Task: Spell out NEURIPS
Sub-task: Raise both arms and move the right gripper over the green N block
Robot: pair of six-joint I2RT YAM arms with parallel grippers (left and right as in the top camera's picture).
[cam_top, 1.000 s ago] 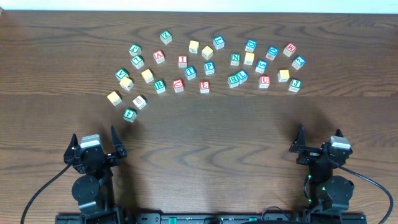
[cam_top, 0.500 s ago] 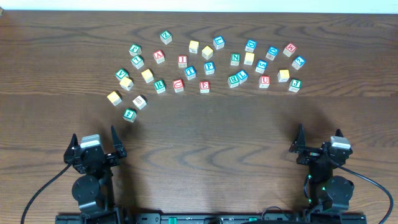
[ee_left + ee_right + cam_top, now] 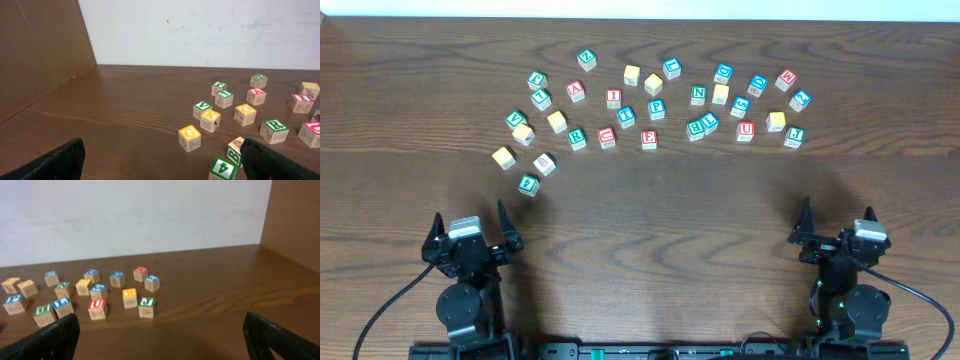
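Note:
Lettered wooden cubes lie scattered across the far half of the table. Among them are a green N (image 3: 698, 95), a red E (image 3: 649, 139), a red U (image 3: 745, 130) (image 3: 97, 308), a green R (image 3: 577, 138) (image 3: 274, 131), a red I (image 3: 613, 98) and a blue P (image 3: 656, 109). Several yellow-faced cubes are mixed in, one of them (image 3: 557, 121) near the R. My left gripper (image 3: 470, 225) (image 3: 162, 167) hovers at the near left edge, open and empty. My right gripper (image 3: 837, 225) (image 3: 162, 345) hovers at the near right, open and empty. It is far from the cubes.
Other cubes lie closest to my left arm: a green 4 (image 3: 528, 184) (image 3: 222, 169), a yellow G (image 3: 190, 138) and a pale one (image 3: 545, 163). A brown panel (image 3: 40, 55) stands at the table's left side and another (image 3: 295, 220) at its right. A white wall runs behind.
My right gripper has barely moved. The cubes and the left arm have not moved.

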